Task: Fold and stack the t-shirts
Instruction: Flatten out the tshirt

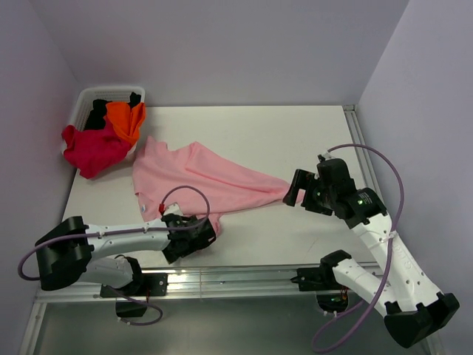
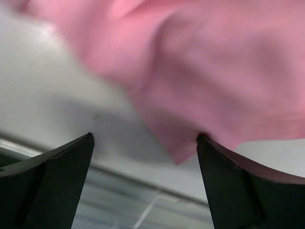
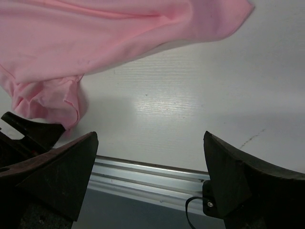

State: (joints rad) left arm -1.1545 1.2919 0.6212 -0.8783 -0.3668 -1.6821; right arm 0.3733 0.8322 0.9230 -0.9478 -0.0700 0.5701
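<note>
Left fingers (image 2: 47, 181) wide apart, creased light pink t-shirt (image 2: 214, 71) corner between

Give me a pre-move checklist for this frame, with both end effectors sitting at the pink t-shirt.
1. The left end effector is open: ok.
2. It grips the pink t-shirt: not ok, the hem only meets one finger.
3. The right end effector is open with nothing between its fingers: ok.
4. The pink t-shirt lies flat: not ok, it is rumpled and tapers to a point at the right.
5. The crimson t-shirt is clear of the pink one: cannot tell; it spills over the basket right beside it.
</note>
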